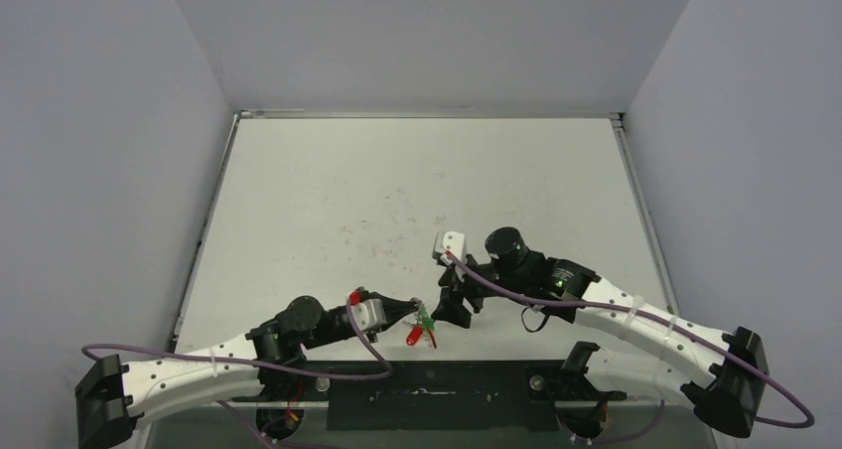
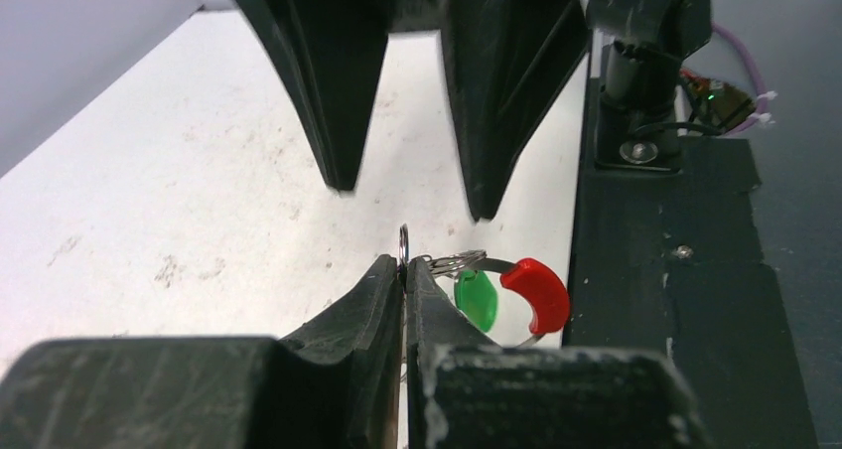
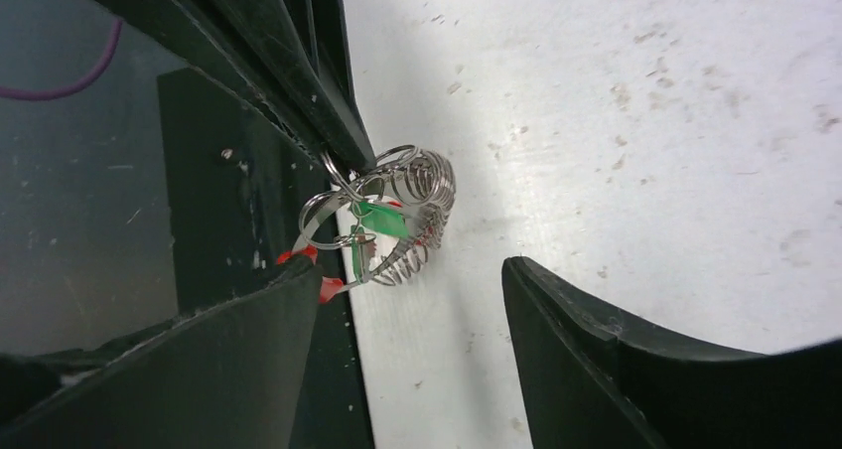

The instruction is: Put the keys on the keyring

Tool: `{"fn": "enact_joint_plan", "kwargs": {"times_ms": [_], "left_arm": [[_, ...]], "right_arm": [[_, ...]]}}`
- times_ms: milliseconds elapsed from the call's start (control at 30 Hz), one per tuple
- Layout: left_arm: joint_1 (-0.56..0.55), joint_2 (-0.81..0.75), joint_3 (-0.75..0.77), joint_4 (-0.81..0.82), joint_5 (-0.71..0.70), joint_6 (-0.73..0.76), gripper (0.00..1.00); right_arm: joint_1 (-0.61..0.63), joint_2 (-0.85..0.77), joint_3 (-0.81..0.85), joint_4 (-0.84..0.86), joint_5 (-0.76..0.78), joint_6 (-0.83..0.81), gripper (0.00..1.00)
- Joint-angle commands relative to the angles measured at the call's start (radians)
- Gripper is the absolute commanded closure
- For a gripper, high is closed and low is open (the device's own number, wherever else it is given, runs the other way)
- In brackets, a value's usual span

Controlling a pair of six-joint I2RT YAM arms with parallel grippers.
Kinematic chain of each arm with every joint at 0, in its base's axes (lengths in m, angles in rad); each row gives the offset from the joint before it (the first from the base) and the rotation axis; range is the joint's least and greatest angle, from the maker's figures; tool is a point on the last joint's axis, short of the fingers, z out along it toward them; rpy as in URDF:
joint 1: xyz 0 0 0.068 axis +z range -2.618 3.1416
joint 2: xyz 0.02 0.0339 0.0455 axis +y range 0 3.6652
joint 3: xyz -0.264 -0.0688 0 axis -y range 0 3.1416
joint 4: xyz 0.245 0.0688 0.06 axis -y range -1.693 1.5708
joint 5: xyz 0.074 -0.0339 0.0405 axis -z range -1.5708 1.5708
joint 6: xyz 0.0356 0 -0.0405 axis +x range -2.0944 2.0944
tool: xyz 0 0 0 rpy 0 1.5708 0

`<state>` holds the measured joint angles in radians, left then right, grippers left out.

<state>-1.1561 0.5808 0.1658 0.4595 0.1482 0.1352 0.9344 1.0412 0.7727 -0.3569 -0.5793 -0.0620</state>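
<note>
My left gripper (image 2: pixel 404 267) is shut on a thin silvery ring edge of the keyring (image 2: pixel 459 262), holding it well above the table near the front edge. The loop's red sleeve (image 2: pixel 538 293) and a green key head (image 2: pixel 477 300) hang to the right of the fingers. In the right wrist view the keyring's coiled metal (image 3: pixel 422 203) bunches around a green key (image 3: pixel 382 221), with a second green sliver (image 3: pixel 355 257) below. My right gripper (image 3: pixel 412 270) stands open just short of the bundle, touching nothing. From above, the left gripper (image 1: pixel 412 315) and right gripper (image 1: pixel 452 305) face each other.
The black base plate (image 1: pixel 427 394) runs along the table's near edge just in front of the bundle. The white table (image 1: pixel 417 191) stretches away behind both arms, scuffed, with pale walls on three sides. A purple cable (image 1: pixel 496 290) loops over the right arm.
</note>
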Motion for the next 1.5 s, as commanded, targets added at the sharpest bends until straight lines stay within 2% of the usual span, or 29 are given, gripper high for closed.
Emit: {"fn": "enact_joint_plan", "kwargs": {"times_ms": [0,100,200,333,467,733,867,933,967,1000,1067,1200,1233,1333,1467], "left_arm": [[0.001,0.011,0.097,-0.075,-0.116,-0.017,1.00],[0.001,0.066,0.135,-0.090,-0.216,-0.042,1.00],[0.005,0.164,0.186,-0.093,-0.337,-0.083,1.00],[0.062,0.348,0.307,-0.146,-0.461,-0.168,1.00],[0.226,0.502,0.409,-0.176,-0.363,-0.270,1.00],[0.440,0.774,0.590,-0.137,-0.222,-0.265,1.00],[0.542,0.888,0.665,-0.116,-0.168,-0.258,0.84],[0.595,0.926,0.705,-0.129,-0.134,-0.265,0.67],[0.628,0.940,0.715,-0.131,-0.112,-0.276,0.50],[0.659,0.951,0.721,-0.135,-0.108,-0.294,0.40],[0.721,0.954,0.718,-0.142,-0.102,-0.319,0.29],[0.861,0.882,0.634,-0.129,-0.061,-0.332,0.18],[0.897,0.846,0.600,-0.128,-0.077,-0.334,0.11],[0.983,0.722,0.494,-0.153,-0.175,-0.327,0.07],[0.999,0.570,0.351,-0.184,-0.389,-0.256,0.03]], "right_arm": [[-0.017,-0.109,-0.018,0.100,0.151,0.040,0.24],[-0.031,-0.163,-0.050,0.141,0.226,0.062,0.11],[-0.055,-0.203,-0.085,0.175,0.313,0.114,0.02],[-0.125,-0.226,-0.117,0.200,0.409,0.149,0.00],[-0.229,-0.227,-0.145,0.227,0.444,0.189,0.00],[-0.499,-0.223,-0.254,0.326,0.590,0.291,0.00],[-0.582,-0.216,-0.311,0.397,0.766,0.268,0.00],[-0.596,-0.201,-0.335,0.451,0.832,0.228,0.00],[-0.599,-0.185,-0.356,0.498,0.861,0.205,0.00],[-0.603,-0.167,-0.377,0.547,0.889,0.187,0.00],[-0.613,-0.113,-0.410,0.637,0.927,0.163,0.00],[-0.642,0.019,-0.457,0.850,0.993,0.138,0.00],[-0.657,0.058,-0.471,0.904,0.998,0.142,0.00],[-0.701,0.168,-0.480,0.993,0.996,0.161,0.00],[-0.716,0.275,-0.460,1.070,1.007,0.160,0.00]]}}
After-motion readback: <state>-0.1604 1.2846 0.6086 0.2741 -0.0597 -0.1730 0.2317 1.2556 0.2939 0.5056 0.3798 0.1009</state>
